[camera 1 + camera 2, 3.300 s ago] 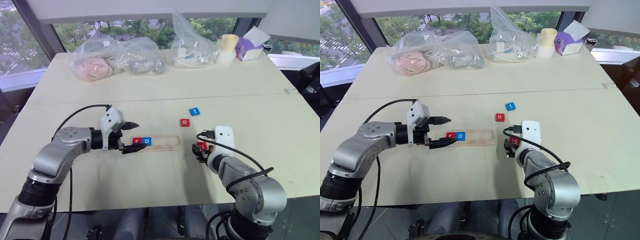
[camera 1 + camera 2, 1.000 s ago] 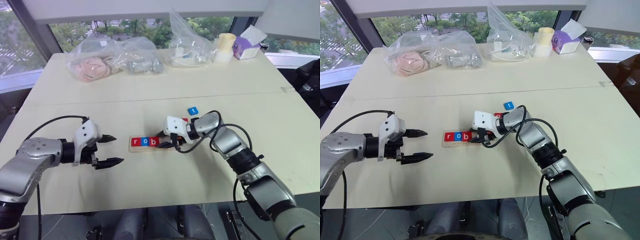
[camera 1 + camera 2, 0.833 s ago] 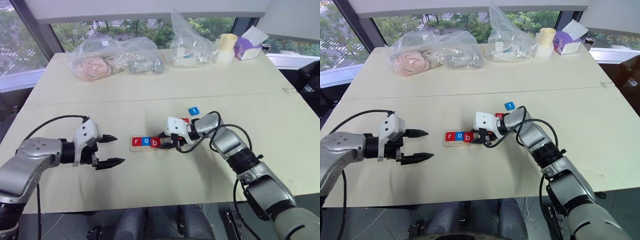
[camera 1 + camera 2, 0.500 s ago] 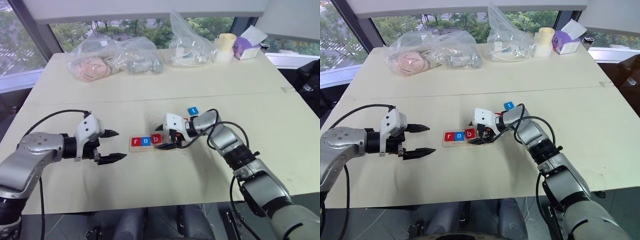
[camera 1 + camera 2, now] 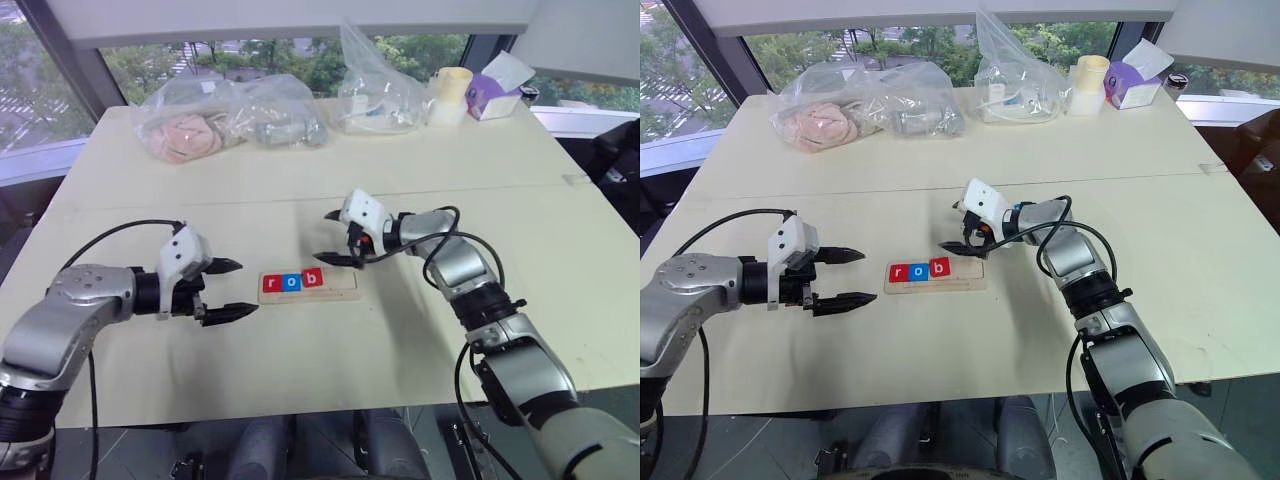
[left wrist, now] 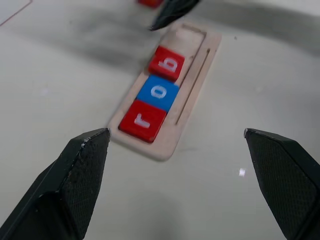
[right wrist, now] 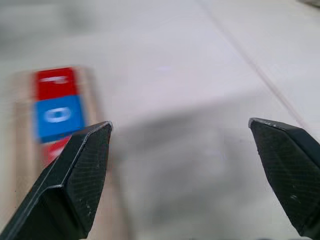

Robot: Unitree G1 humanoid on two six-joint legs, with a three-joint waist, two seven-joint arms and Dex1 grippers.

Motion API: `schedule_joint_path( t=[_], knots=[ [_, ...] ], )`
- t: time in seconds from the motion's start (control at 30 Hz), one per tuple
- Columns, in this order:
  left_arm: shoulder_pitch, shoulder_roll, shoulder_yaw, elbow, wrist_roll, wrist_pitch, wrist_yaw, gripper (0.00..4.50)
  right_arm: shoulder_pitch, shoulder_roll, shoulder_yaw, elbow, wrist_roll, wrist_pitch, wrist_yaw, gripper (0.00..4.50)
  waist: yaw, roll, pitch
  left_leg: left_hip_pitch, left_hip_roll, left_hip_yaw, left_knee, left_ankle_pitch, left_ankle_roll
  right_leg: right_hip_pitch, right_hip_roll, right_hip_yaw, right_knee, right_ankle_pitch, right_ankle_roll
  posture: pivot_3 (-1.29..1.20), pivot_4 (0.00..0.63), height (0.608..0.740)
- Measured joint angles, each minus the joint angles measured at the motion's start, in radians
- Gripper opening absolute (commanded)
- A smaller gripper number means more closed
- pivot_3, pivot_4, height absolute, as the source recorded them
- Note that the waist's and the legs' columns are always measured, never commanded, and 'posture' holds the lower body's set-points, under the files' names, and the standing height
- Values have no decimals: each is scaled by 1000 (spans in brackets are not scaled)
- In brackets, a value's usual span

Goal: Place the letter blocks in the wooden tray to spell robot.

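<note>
Both grippers empty, three tiles in the tray

My right gripper (image 5: pixel 333 238) hangs wide open above the wooden tray's (image 5: pixel 343 283) bare right end, holding nothing; my left gripper (image 5: pixel 233 288) is spread wide just left of the tray. In it sit the red r (image 5: pixel 271 284), blue o (image 5: pixel 291 282) and red b (image 5: pixel 312 278) side by side on the desk (image 5: pixel 300 170)

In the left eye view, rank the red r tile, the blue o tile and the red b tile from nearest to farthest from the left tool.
From the left tool:
1. Red r tile, at the end of the wooden tray that faces this tool.
2. Blue o tile, next along the row, in the middle of the three.
3. Red b tile, farthest, on the right tool's side.
</note>
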Motion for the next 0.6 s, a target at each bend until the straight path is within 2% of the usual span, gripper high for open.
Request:
schedule_joint_path(
  t=[0.23,0.6],
  knots=[
    [-26,2,0,-1,-15,16,-2,4500,-2,35,22,117,-53,-91,-36,4487,-2,0,0,0,0,1,0,0,0,0,1,0,0,0,0,0,150,740],
    [3,2,0,7,-8,-10,-1,4500,8,46,33,79,-62,-103,15,4487,-1,0,0,1,0,0,0,0,0,0,1,1,0,0,0,0,150,740]
  ],
)
